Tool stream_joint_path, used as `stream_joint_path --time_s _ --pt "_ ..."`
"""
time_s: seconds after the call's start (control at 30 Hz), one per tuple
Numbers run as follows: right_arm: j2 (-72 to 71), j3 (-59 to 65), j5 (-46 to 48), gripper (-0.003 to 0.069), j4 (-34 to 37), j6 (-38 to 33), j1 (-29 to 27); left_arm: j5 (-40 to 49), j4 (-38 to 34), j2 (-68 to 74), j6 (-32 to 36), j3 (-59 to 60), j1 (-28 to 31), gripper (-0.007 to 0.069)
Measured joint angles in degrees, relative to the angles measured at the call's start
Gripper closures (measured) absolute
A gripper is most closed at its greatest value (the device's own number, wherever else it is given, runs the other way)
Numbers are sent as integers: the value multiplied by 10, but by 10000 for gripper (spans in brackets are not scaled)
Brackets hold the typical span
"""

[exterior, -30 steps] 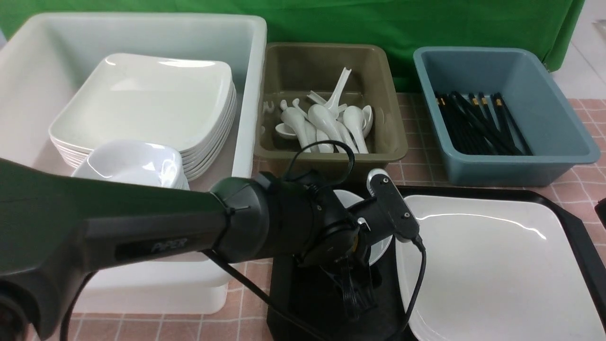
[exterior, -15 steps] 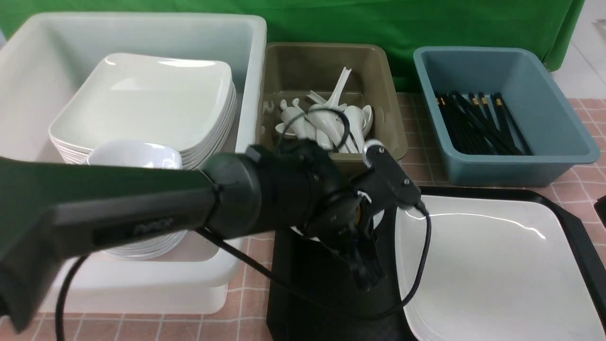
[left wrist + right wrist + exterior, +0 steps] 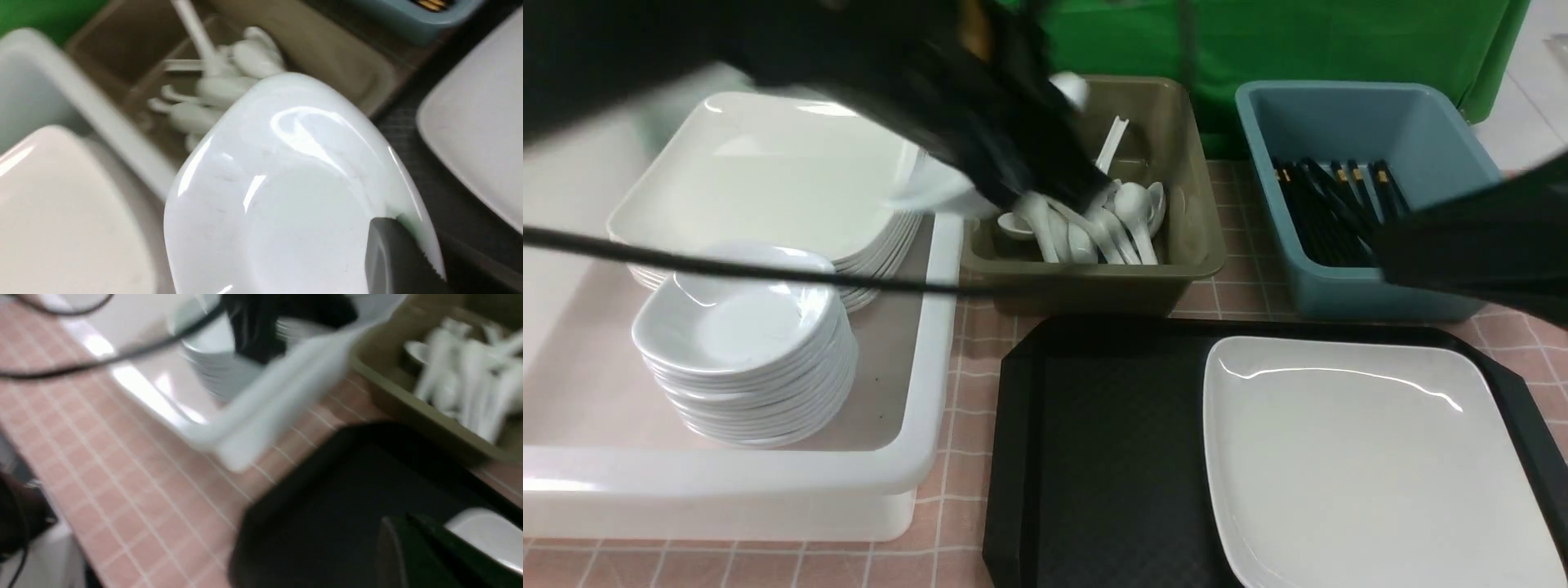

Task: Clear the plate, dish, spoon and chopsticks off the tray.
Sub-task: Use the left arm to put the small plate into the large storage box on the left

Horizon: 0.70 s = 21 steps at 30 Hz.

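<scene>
My left gripper (image 3: 1013,184) is raised and blurred over the wall between the white tub and the olive bin. It is shut on the rim of a small white dish (image 3: 929,189). In the left wrist view the dish (image 3: 286,196) fills the frame, with one finger (image 3: 388,253) on its rim. The large white plate (image 3: 1364,457) lies on the right half of the black tray (image 3: 1094,425). No spoon or chopsticks show on the tray. My right gripper (image 3: 408,547) is raised by the front of the blue bin, its fingers together and empty.
The white tub (image 3: 931,327) holds a stack of large plates (image 3: 768,171) and a stack of small dishes (image 3: 743,343). The olive bin (image 3: 1192,229) holds white spoons (image 3: 1094,220). The blue bin (image 3: 1421,131) holds black chopsticks (image 3: 1323,204). My right arm (image 3: 1478,249) reaches in from the right.
My left gripper lifted the small dish off the tray's left side and swung it up and left towards the tub. My right arm has come into view at the right.
</scene>
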Motion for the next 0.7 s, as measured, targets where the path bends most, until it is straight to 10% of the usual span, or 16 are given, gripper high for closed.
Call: stream_joint_path --time_s 0.3,0.7 --pt "178 -162 4 629 19 5 119 39 0 -53 11 91 190 610" --pt "305 -288 49 629 5 54 135 -79 -41 -47 49 227 208 599"
